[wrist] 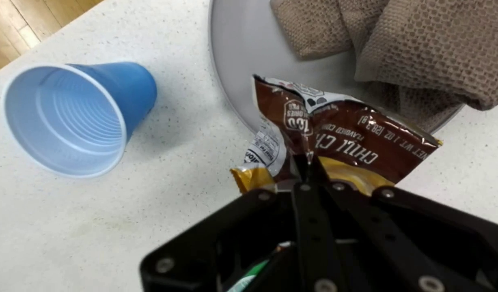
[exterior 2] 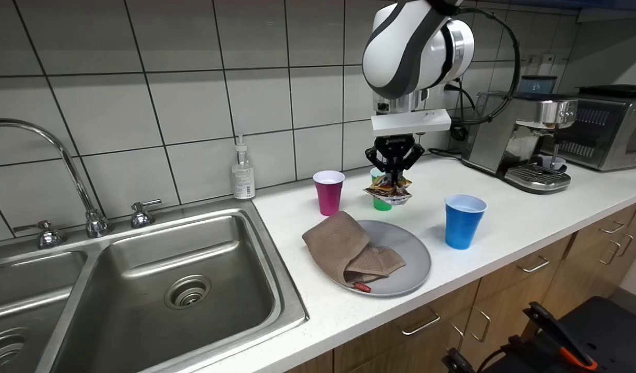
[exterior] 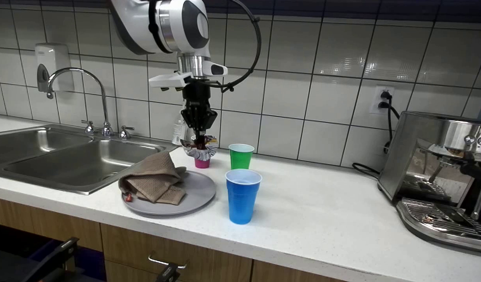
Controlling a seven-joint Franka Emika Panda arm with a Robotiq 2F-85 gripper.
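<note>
1. Your claw [wrist: 308, 164] is clenched on a crumpled brown snack bag [wrist: 360, 138], white lettering on its face; foil pinched between the tips.
2. You have the bag aloft, above the table [exterior: 322, 219], near the grey plate [exterior 2: 413, 254]; in an exterior view it hides part of the magenta cup [exterior: 202, 163].
3. On the plate before you: a rumpled brown cloth [exterior 2: 341, 241], small red piece [exterior 2: 362, 287] at its edge.
4. Your blue cup [exterior: 242, 201] stands upright beside the plate; green cup [exterior: 240, 159] upright, nearer the tiled wall [exterior: 287, 94].

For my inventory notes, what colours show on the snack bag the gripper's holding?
The snack bag shows brown, yellow and white, clearest in the wrist view.
</note>
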